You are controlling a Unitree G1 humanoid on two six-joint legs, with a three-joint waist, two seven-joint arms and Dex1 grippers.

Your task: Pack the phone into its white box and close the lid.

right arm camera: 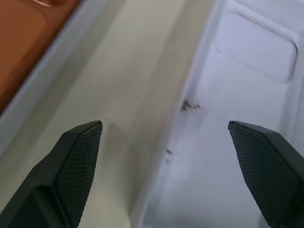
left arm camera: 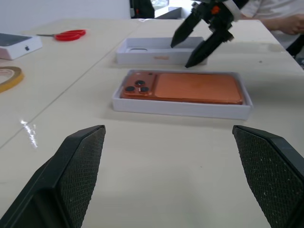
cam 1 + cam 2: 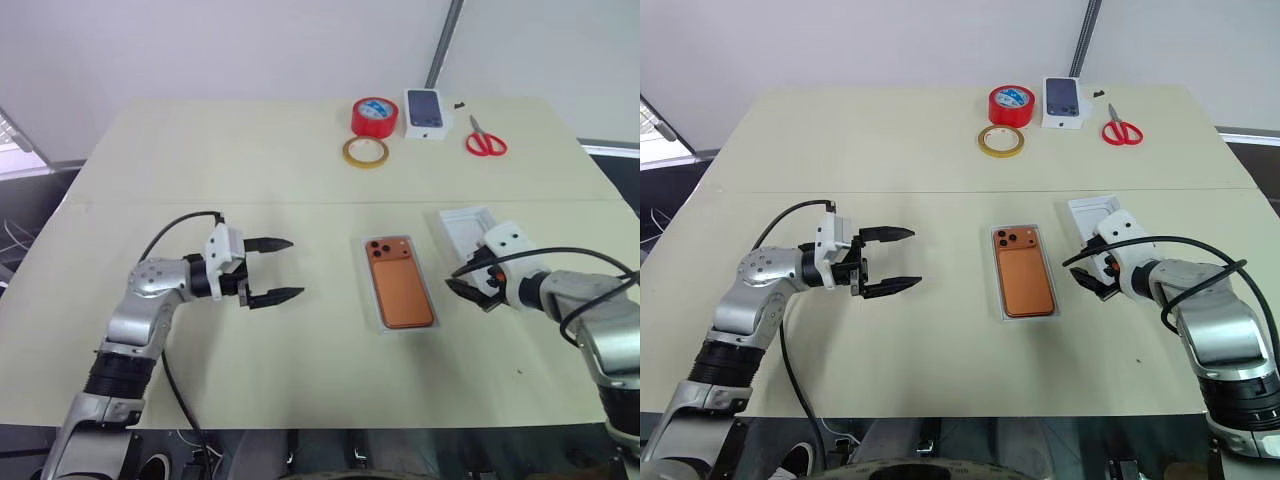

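Phone (image 3: 398, 284), orange with its three dark lenses toward the far end, is lying back-up inside the white box (image 3: 375, 322), which is sitting on the table (image 3: 250, 170) just right of the frame's centre in the left eye view. In the left wrist view the box's thin white rim is showing all around the phone. The lid (image 3: 462, 226) is lying open side up on the table to the right of the box, slightly farther back and apart from it, with a bare strip of table showing between them in the right wrist view.

Left gripper (image 3: 285, 268) is hovering at the left of centre, pointing across toward the box, its two black fingers spread wide and grasping nothing, with clear table between it and the box. Right gripper (image 3: 467, 287) is sitting at the right of the frame, just beside the near end of the lid, its fingers also parted and empty; in the right wrist view one finger is standing over the table strip and the other over the lid's white inside.

Along the upper edge of the table, a red tape roll (image 3: 374, 117), a tan tape roll (image 3: 366, 152), a small white carton printed with a dark phone picture (image 3: 425, 112) and red-handled scissors (image 3: 485, 139) are resting well apart from the box.
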